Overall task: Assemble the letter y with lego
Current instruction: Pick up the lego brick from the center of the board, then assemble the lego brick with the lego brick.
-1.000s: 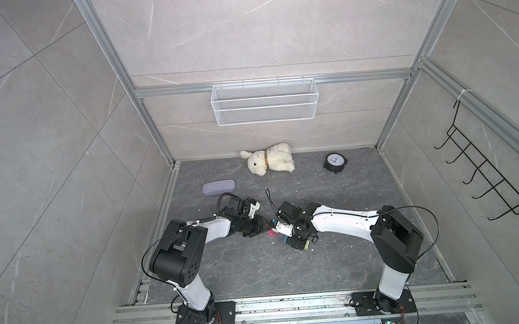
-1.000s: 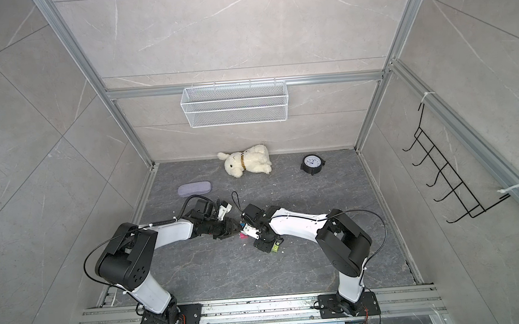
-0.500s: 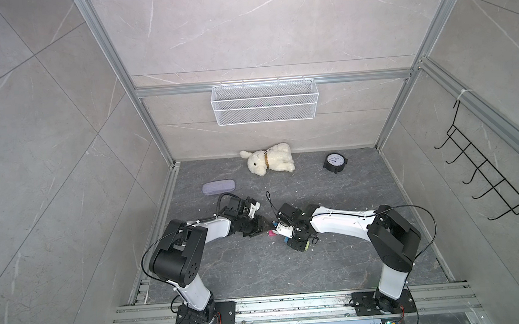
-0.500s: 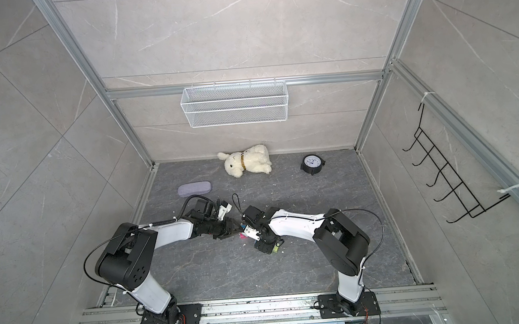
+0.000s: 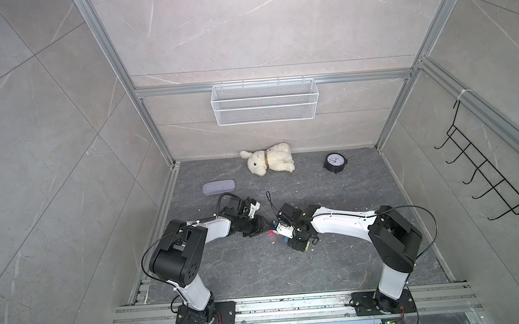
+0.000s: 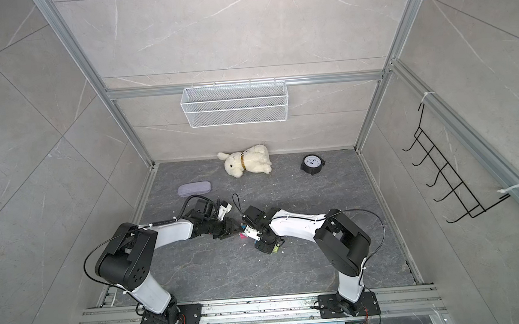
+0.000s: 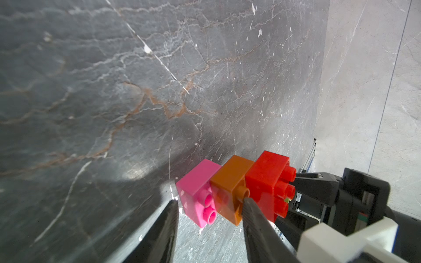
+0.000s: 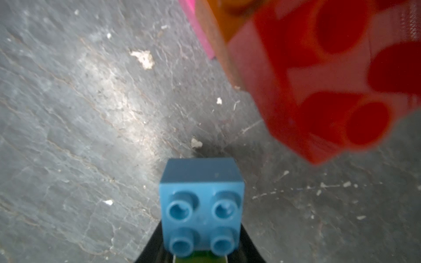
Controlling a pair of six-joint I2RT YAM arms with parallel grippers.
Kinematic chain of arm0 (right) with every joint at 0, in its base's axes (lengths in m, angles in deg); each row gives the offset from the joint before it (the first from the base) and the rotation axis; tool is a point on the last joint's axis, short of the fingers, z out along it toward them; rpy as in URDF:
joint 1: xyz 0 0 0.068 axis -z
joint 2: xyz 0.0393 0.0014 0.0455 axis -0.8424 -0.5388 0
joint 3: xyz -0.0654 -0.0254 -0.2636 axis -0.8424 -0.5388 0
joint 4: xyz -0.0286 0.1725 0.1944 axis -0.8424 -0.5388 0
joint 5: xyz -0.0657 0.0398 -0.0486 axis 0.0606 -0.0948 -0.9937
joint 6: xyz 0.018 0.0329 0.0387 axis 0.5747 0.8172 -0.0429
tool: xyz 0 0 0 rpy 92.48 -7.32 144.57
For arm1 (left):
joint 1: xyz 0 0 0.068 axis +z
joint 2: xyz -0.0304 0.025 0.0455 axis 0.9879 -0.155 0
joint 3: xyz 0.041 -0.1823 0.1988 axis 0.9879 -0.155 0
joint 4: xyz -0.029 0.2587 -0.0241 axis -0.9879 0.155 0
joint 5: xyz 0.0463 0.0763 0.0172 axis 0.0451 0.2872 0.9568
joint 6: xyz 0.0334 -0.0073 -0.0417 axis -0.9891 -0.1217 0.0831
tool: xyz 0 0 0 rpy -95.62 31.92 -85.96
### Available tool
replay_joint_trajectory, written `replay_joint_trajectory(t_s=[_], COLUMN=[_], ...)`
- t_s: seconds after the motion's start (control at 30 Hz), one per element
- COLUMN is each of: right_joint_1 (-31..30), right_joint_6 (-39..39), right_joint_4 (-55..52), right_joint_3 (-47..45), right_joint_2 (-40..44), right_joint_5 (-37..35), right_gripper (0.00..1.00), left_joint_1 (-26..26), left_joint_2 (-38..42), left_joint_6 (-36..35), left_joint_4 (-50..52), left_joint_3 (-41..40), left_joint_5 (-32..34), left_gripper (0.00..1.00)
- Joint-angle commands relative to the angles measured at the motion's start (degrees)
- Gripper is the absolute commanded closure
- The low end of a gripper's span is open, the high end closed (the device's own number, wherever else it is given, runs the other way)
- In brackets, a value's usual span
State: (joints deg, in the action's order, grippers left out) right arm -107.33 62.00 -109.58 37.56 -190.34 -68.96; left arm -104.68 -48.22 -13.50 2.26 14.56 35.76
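Note:
My left gripper (image 7: 209, 202) is shut on a stem of lego: pink (image 7: 196, 189), orange (image 7: 230, 180) and red (image 7: 266, 177) bricks joined in a row, just above the floor. One finger (image 7: 250, 214) presses the orange brick. My right gripper (image 8: 200, 230) is shut on a blue brick (image 8: 201, 189) with a strip of green (image 8: 200, 259) behind it. The red brick's studs (image 8: 330, 91) face it, a small gap apart. In both top views the grippers (image 5: 261, 226) (image 5: 288, 237) meet tip to tip at mid floor. A yellow-green bit (image 5: 306, 244) shows beside the right gripper.
A white plush rabbit (image 5: 270, 162), a black clock (image 5: 335, 162) and a purple case (image 5: 218, 187) lie towards the back wall. A wire basket (image 5: 265, 106) hangs on that wall and a black hook rack (image 5: 484, 178) on the right wall.
The right gripper has closed on the blue brick without moving sideways. The left arm has stayed where it was.

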Motion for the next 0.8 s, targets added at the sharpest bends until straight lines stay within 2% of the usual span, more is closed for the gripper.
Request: replay_joint_trajectory(t_s=[0.0,0.17,0.33,0.53,0.77], right_joint_1=[-0.5,-0.46,-0.38,0.26,3.46], right_joint_6=[-1.32,-4.76,-11.02,-22.1,-29.81], right_joint_4=[-1.24,-2.82,-2.89,-1.2,-3.54], right_joint_3=[-0.6,0.87,4.48,8.15,14.96], right_joint_2=[5.28,9.09,9.43,7.68,3.34], right_joint_5=[-1.23,-1.58,-1.31,2.0,8.77], right_gripper=[0.66,0.66,0.69,0.71,0.71], left_joint_1=[0.61,0.57,0.57,0.62,0.62], left_joint_2=[-1.89,-1.8,-2.17,-2.47,-2.06], left_joint_6=[-2.11,-3.02,-3.11,-3.36,-3.62], left_joint_4=[6.83,6.13,4.65,3.81,3.77], left_joint_3=[-1.57,-2.17,-2.74,-3.36,-3.75], left_joint_5=[6.96,6.86,6.26,6.16,6.25], left_gripper=[0.52,0.52,0.52,0.52,0.52])
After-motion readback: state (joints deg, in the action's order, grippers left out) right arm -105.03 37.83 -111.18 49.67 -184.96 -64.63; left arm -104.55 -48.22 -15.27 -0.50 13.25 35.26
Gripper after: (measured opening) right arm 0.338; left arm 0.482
